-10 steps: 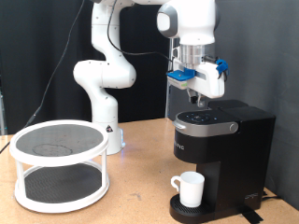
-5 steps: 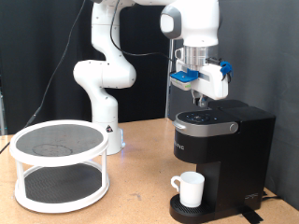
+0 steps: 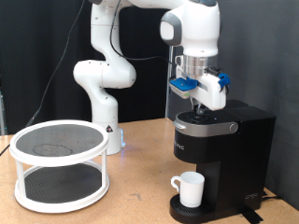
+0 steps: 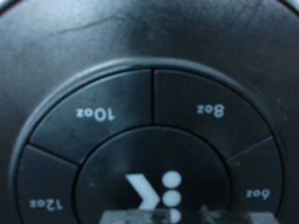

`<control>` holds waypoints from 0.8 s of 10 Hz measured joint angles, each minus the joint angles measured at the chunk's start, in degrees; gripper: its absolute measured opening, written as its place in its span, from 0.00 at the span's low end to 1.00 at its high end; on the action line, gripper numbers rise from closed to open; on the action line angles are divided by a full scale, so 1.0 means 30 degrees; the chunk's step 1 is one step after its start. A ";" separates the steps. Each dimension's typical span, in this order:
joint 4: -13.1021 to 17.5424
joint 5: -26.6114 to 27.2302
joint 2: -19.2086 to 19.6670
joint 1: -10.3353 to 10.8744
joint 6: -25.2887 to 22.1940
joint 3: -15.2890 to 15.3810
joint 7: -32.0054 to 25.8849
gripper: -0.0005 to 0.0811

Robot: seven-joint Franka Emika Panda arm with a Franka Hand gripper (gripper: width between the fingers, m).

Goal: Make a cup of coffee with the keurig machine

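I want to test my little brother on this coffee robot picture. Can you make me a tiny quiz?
1. True or false: the small white ceramic mug sits on the round drip base of the black boxy coffee maker.
2. The robot's gripper is: A) inside the mug, B) right above the coffee maker's button panel, C) on the white round two-tier stand.
3. Fill in: the wrist view shows size buttons 6oz, 8oz, 10oz and ____.

Key: 1 true; 2 B; 3 12oz.
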 joint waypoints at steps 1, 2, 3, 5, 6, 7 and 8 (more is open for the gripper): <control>-0.0008 -0.0040 0.0112 0.0001 0.0000 0.0052 0.0000 0.01; -0.0015 -0.0061 0.0173 0.0001 -0.0036 0.0092 0.0000 0.01; 0.0001 -0.0061 0.0242 -0.0001 -0.0163 0.0094 0.0000 0.01; 0.0176 -0.0061 0.0334 -0.0013 -0.0688 0.0093 0.0000 0.01; 0.0317 -0.0061 0.0422 -0.0026 -0.1079 0.0089 0.0000 0.01; 0.0476 -0.0060 0.0533 -0.0050 -0.1458 0.0073 0.0002 0.01; 0.0577 -0.0060 0.0624 -0.0103 -0.1641 0.0060 0.0049 0.01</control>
